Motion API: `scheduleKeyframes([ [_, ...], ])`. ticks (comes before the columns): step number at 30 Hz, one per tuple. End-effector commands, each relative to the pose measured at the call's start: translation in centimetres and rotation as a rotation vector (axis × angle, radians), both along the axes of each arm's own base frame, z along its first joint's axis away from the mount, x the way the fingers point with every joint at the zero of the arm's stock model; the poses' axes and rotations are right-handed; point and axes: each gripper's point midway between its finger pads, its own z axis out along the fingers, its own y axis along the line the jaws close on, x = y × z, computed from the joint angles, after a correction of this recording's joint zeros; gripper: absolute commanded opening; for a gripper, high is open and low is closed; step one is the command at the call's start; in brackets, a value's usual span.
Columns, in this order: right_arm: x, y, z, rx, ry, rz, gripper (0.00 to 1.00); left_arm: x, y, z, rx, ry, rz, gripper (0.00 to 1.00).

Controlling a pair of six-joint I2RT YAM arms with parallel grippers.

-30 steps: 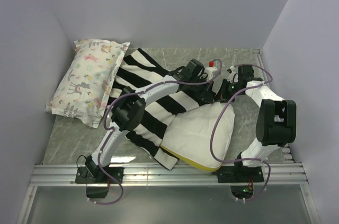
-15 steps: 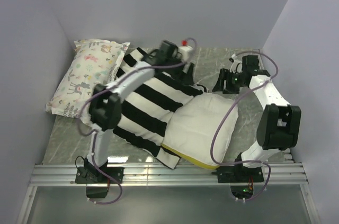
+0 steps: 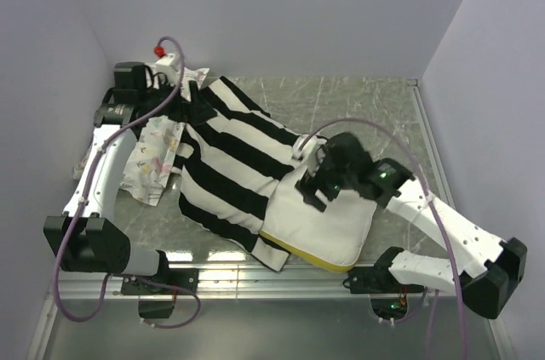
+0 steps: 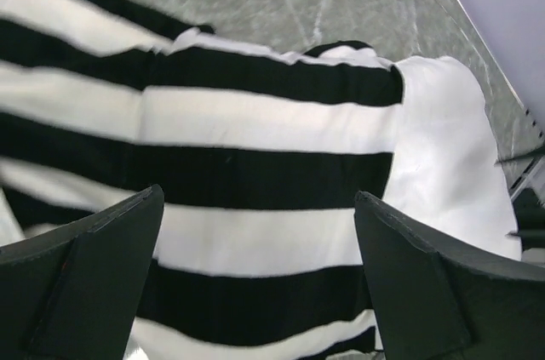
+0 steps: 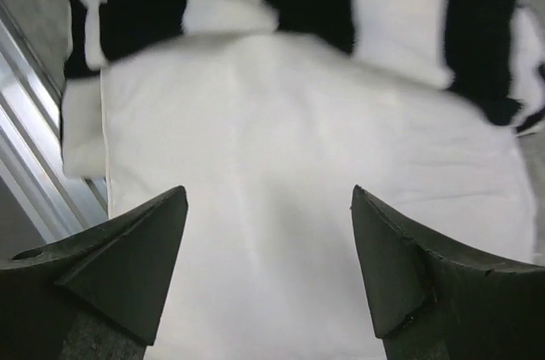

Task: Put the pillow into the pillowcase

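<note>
Left arm (image 3: 102,164) stretched up left side, wrist turned inward. Left gripper (image 4: 255,292) wide open, empty, over pillowcase (image 3: 230,151). Right arm (image 3: 443,224) folded low. Right gripper (image 5: 268,275) wide open, empty, above pillow (image 3: 328,220), whose far end sits inside pillowcase.

Plain lilac walls (image 3: 281,11) enclose a grey marbled tabletop (image 3: 358,100).

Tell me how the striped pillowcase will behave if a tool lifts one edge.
Probably floppy: the pillowcase lies wrinkled, moulded over the pillow. Likely light, since it looks like thin cloth. One lifted edge would probably sag.
</note>
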Motion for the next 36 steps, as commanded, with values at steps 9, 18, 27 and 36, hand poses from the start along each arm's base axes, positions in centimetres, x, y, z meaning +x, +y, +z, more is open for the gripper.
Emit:
scheduleKeyframes([
  [9, -8.8, 5.9, -8.1, -0.279, 0.028, 0.271, 0.86, -3.5, 6.7, -2.4, -0.053, 0.117, 0.155, 0.99],
  [18, -5.3, 7.8, -13.9, -0.434, -0.003, 0.127, 0.77, -4.9, 6.5, -4.5, -0.043, 0.123, 0.144, 0.99],
  [27, 2.3, 9.5, -5.3, -0.007, 0.236, 0.013, 0.0, -8.7, 6.8, -6.9, 0.328, -0.191, -0.183, 0.88],
  [36, 2.4, 9.3, -5.9, 0.019, 0.281, 0.046, 0.0, -14.4, 0.6, -14.2, 0.797, -0.714, -0.678, 0.9],
])
